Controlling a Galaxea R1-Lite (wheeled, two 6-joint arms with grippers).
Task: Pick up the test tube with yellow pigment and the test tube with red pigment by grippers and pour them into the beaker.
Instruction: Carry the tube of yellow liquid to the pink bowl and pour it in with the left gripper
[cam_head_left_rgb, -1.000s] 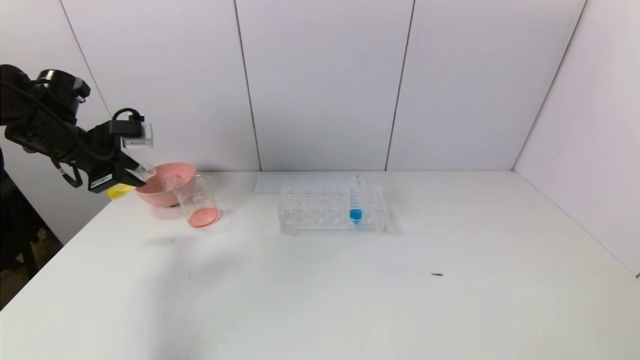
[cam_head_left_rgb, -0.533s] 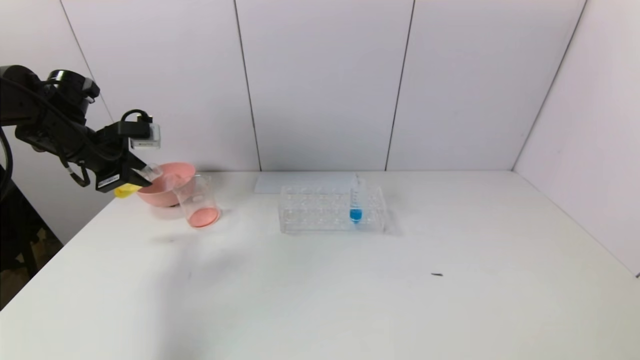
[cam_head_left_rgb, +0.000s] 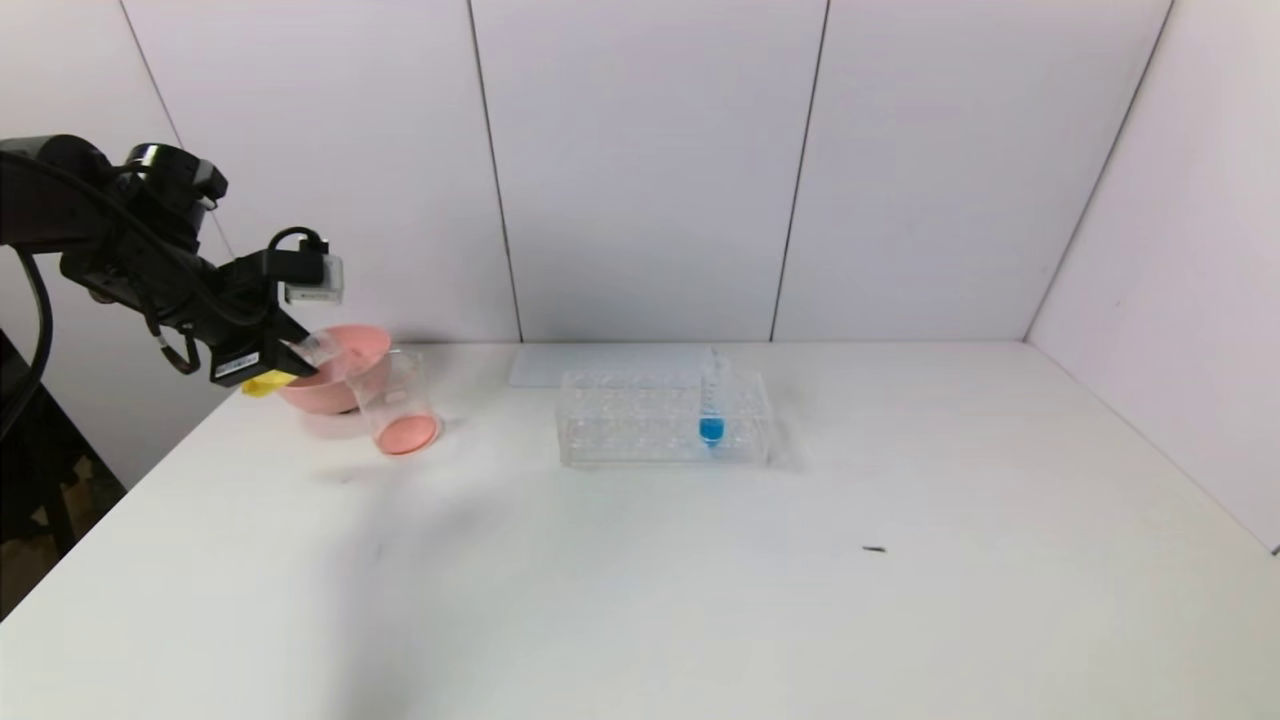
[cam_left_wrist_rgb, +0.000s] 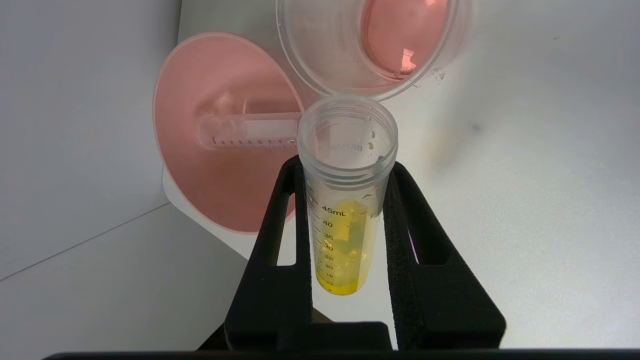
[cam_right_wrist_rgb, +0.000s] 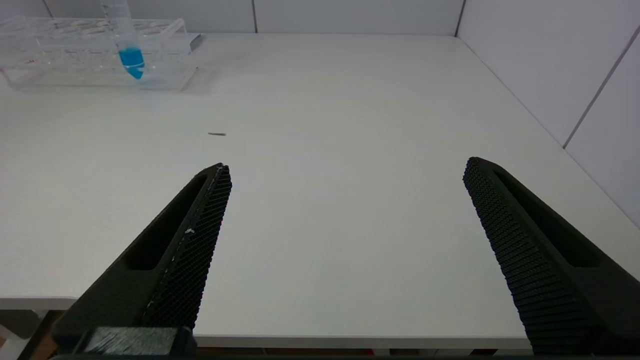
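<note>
**Yellow tube carried in toward beaker**

Left hand (cam_left_wrist_rgb: 345, 250), clamped on the slim clear test tube with yellow pigment (cam_left_wrist_rgb: 345, 220), has advanced over the worktop's far-left corner; tube mouth now near the small clear glass beaker (cam_left_wrist_rgb: 370, 45), pour imminent. Legible: "45mL", graduations. Right hand (cam_right_wrist_rgb: 345, 240) parked, wide open, empty.

Left pincer (cam_left_wrist_rgb: 345, 175) raised, tilted, fingers clamped — right pincer (cam_right_wrist_rgb: 345, 170) raised too, fingers spread wide.

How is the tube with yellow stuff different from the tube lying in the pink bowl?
The yellow tube is clamped in the left tool, while the tube in the pink bowl lies loose on its side. The yellow tube holds yellow liquid; the bowl tube looks empty. Both are clear, with printed marks.
</note>
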